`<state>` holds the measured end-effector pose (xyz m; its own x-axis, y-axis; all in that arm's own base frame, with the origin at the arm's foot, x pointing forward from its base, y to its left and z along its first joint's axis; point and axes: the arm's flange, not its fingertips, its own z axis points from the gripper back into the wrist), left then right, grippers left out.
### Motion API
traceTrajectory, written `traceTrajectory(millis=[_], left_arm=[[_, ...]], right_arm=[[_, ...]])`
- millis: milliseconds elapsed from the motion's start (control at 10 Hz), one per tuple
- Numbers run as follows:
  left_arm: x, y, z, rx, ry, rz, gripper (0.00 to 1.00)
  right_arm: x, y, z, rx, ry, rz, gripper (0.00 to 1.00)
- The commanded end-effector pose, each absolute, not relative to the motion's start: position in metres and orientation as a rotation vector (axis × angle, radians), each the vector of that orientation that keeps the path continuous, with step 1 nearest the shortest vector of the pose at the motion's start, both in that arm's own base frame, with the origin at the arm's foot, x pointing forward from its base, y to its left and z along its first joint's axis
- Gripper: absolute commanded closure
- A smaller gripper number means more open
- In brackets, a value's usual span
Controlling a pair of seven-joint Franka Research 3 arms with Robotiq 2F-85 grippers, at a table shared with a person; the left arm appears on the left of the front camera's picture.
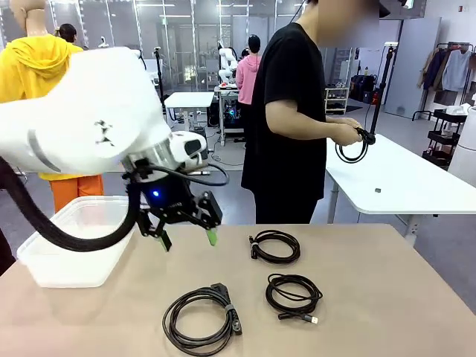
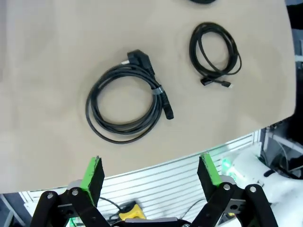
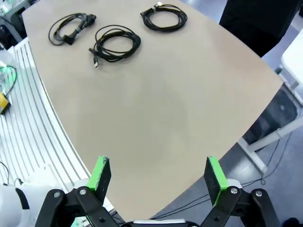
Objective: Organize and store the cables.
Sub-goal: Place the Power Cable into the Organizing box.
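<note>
While the left gripper hangs wide and empty above the table, just beside a clear bin, three coiled cables lie on the tabletop in the front view — a thick coil nearest, a silver-tipped coil to its right, a third coil farther back. Across the table a person's hands hold a fourth coil. From the left wrist, the spread fingers frame the thick coil, with the silver-tipped coil beside it. From the right wrist, the right gripper stands wide, holding nothing — well apart from the three coils at the table's far corner.
</note>
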<state>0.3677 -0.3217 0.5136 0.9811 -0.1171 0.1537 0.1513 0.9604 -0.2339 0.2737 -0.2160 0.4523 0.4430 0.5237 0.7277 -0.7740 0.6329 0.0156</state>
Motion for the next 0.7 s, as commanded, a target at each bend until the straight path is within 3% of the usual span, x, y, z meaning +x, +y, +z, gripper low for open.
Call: traceTrajectory(millis=[0,100,600], left_arm=[[0.390,-0.332,0.505,-0.253,-0.106,-0.135,0.00],[0.391,-0.337,0.504,-0.307,-0.099,-0.182,0.00],[0.375,-0.328,0.501,-0.248,-0.110,-0.136,0.00]], right_arm=[[0.269,-0.211,0.442,0.343,-0.775,0.893,0.00],[0.269,-0.217,0.437,0.347,-0.767,0.902,0.00],[0.271,-0.220,0.452,0.356,-0.768,0.856,0.00]])
